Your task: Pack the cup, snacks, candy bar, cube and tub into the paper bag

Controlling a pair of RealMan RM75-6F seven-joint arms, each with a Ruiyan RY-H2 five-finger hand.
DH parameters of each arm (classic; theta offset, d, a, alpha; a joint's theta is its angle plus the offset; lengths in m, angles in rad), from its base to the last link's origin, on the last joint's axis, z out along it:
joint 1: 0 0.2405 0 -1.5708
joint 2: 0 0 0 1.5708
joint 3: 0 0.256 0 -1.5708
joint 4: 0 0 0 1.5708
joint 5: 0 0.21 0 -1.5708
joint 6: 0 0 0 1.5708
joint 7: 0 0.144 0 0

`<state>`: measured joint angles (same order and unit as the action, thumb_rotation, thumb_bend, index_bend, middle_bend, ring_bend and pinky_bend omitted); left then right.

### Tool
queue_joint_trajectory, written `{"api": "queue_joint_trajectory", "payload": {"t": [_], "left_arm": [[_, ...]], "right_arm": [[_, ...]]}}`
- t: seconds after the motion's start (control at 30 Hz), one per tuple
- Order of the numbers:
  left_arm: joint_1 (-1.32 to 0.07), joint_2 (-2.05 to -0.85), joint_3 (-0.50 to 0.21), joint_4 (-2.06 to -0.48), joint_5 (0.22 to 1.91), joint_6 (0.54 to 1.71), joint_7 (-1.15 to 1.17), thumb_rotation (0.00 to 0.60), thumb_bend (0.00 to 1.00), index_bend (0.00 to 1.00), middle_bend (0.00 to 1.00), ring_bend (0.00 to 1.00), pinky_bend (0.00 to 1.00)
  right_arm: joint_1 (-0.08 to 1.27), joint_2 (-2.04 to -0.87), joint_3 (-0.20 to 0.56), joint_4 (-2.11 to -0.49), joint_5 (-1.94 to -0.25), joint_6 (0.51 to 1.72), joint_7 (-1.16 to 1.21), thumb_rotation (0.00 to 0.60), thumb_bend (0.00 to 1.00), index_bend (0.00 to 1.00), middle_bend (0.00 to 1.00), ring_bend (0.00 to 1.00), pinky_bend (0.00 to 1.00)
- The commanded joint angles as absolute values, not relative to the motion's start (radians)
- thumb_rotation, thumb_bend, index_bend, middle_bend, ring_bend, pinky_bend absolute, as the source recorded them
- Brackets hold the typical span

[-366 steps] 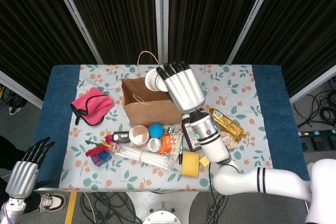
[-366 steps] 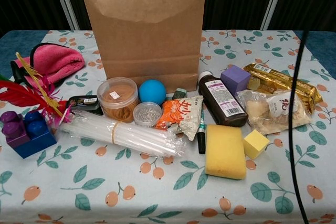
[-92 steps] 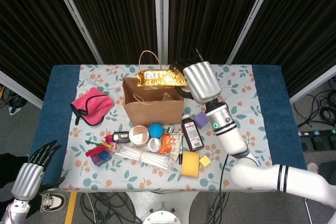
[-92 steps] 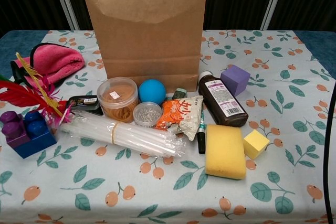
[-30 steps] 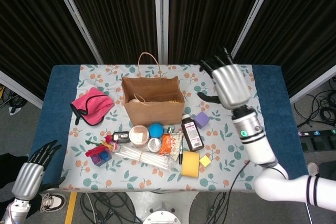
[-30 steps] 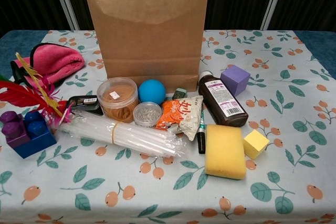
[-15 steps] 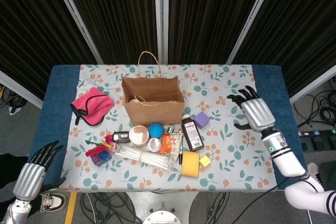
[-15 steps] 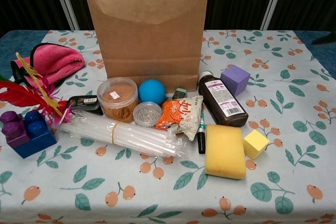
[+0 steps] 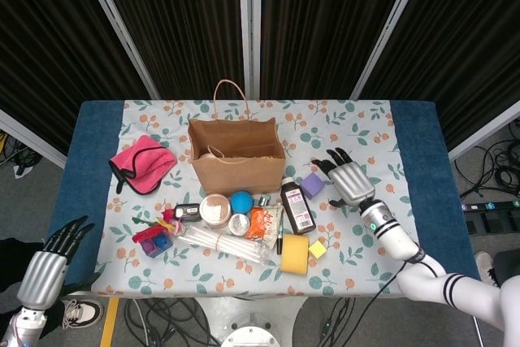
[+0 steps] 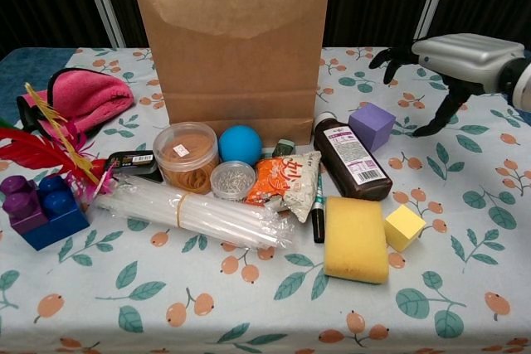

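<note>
The purple cube sits on the tabletop just right of the dark brown bottle and at about 4 o'clock from the paper bag, and it looks like the likely next pick. In the head view the right hand lies just beside it at about 3 o'clock, fingers spread and empty, fingertips aimed toward 10 to 11 o'clock past the cube's far edge; I cannot tell whether any finger touches it. The chest view shows the same hand hovering above and to the right of the cube, thumb hanging down clear of it. So the cube lies toward 9 o'clock from the palm, and the reach seems to call for a short slide that way plus a drop. Being a cube, it offers no long axis to line up with; its faces sit slightly turned to the table edge. The orange-filled tub stands well away at 9 o'clock, beside the blue ball, nearer the front edge. The left hand hangs low off the table's near-left corner, open and idle, much farther from everything.
</note>
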<state>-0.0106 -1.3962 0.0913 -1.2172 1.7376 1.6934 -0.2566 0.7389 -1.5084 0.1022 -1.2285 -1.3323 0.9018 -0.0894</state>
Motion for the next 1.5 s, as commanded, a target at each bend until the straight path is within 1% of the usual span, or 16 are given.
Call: {"api": "queue_joint_trajectory", "payload": {"t": [0.03,0.37,0.5,0.63,0.73,0.8,0.97,1.1,1.2,1.5], "left_arm": [[-0.012,-1.396,0.09,-1.216,1.737,1.694,-0.258,0.6,0.16,0.18,0.18,0.13,0.2],[-0.012,-1.397,0.089,-1.215,1.731,1.689,-0.26,0.6,0.16,0.18,0.18,0.12,0.2],[-0.012,-1.397,0.089,-1.215,1.73,1.688,-0.259,0.6,0.16,0.18,0.18,0.13,0.2],[-0.012,-1.397,0.089,-1.215,1.729,1.688,-0.258,0.6,0.16,0.18,0.18,0.13,0.2],[-0.011,-1.397,0.088,-1.215,1.727,1.687,-0.259,0.6,0.16,0.18,0.18,0.13,0.2],[-0.011,-1.397,0.089,-1.215,1.728,1.688,-0.259,0.6,0.16,0.18,0.18,0.13,0.2],[-0.012,-1.397,0.089,-1.217,1.726,1.685,-0.263,0.6,0.16,0.18,0.18,0.13,0.2],[-0.012,-1.397,0.09,-1.218,1.725,1.683,-0.268,0.6,0.16,0.18,0.18,0.13,0.2],[-0.013,-1.395,0.091,-1.219,1.725,1.68,-0.27,0.6,0.16,0.18,0.18,0.13,0.2],[-0.013,-1.395,0.088,-1.221,1.722,1.681,-0.269,0.6,0.16,0.18,0.18,0.13,0.2]], "right_arm": [[0.767,-1.558,0.118,-1.174,-1.342,0.882,-0.072,0.6,0.0,0.12,0.23,0.03,0.0],[0.805,-1.657,0.12,-1.052,-1.344,0.82,-0.041,0.6,0.0,0.12,0.23,0.03,0.0],[0.806,-1.68,0.113,-1.023,-1.352,0.817,-0.031,0.6,0.02,0.12,0.26,0.03,0.0],[0.804,-1.695,0.111,-1.003,-1.357,0.822,-0.036,0.6,0.06,0.16,0.29,0.06,0.0],[0.8,-1.704,0.114,-0.992,-1.361,0.841,-0.042,0.6,0.08,0.21,0.33,0.11,0.0],[0.798,-1.703,0.116,-0.993,-1.361,0.848,-0.047,0.6,0.09,0.23,0.34,0.13,0.0],[0.797,-1.682,0.12,-1.01,-1.355,0.84,-0.059,0.6,0.08,0.24,0.33,0.12,0.0],[0.806,-1.645,0.12,-1.046,-1.339,0.791,-0.064,0.6,0.04,0.19,0.29,0.07,0.0],[0.816,-1.621,0.121,-1.069,-1.324,0.756,-0.081,0.6,0.04,0.16,0.27,0.06,0.0],[0.821,-1.608,0.121,-1.093,-1.287,0.734,-0.147,0.6,0.04,0.15,0.26,0.05,0.0]]}}
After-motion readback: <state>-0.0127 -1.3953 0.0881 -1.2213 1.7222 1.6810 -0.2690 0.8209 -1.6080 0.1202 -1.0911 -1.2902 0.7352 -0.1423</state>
